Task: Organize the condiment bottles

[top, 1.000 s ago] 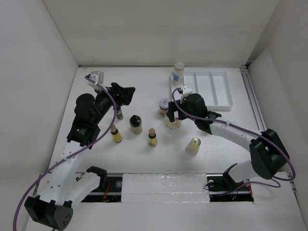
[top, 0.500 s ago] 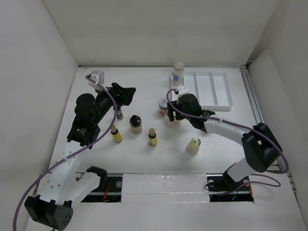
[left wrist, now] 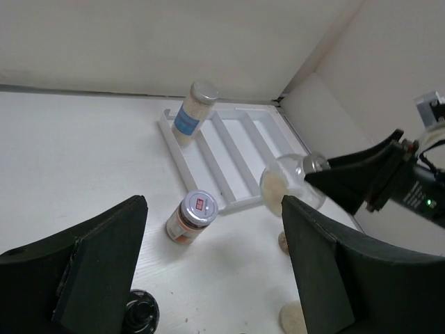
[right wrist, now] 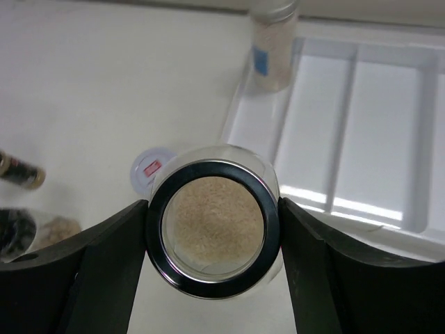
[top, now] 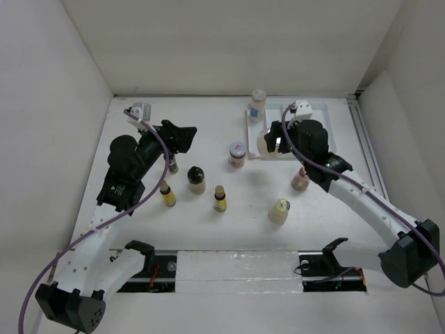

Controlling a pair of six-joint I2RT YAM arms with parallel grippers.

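Tabletop; right arm outstretched, jar aloft.

There are nine small bottles in all. One of them, a jar, sits between the right fingers. One white tray.

White divided tray at the table's far right corner
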